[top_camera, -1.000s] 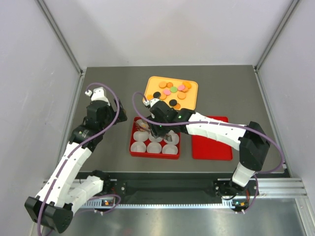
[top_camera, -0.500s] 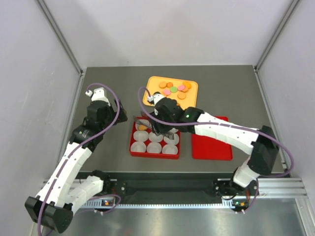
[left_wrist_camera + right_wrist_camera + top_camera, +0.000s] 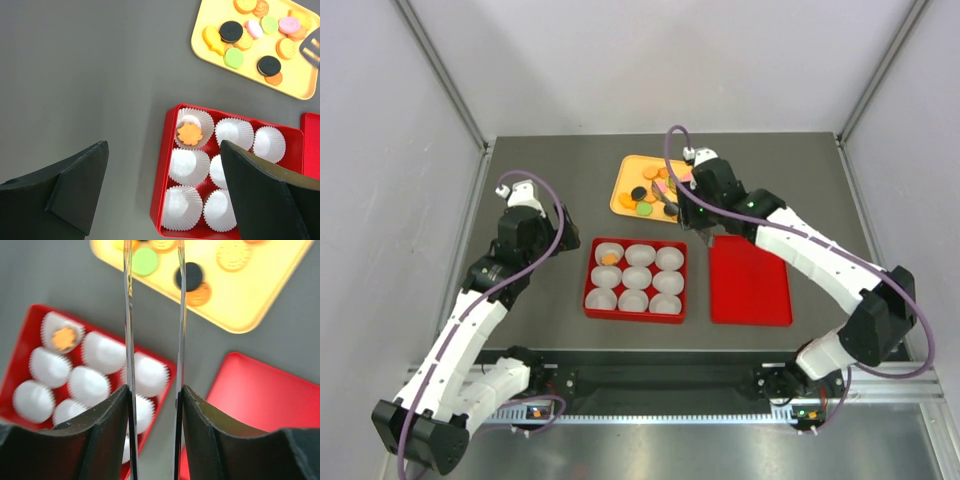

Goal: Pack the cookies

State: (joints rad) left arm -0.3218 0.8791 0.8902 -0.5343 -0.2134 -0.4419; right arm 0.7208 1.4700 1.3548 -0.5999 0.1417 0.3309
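The grey table (image 3: 570, 160) was bare on the left and at the back, so there was lots of room there. A thin bare strip ran between the tray (image 3: 626, 180) and the red box (image 3: 636, 315). Another ran between the box and the lid (image 3: 750, 290). The right arm (image 3: 790, 240) hung over the tray's right part and the lid's back edge. The cookies (image 3: 638, 193) on the tray's left part lay open from above. Walls (image 3: 410, 200) stood on both sides.

One red box (image 3: 162, 200) holds nine paper cups (image 3: 185, 166) and one orange cookie (image 3: 190, 133); beyond the box lie two black cookies (image 3: 231, 31) and two green cookies (image 3: 233, 57).
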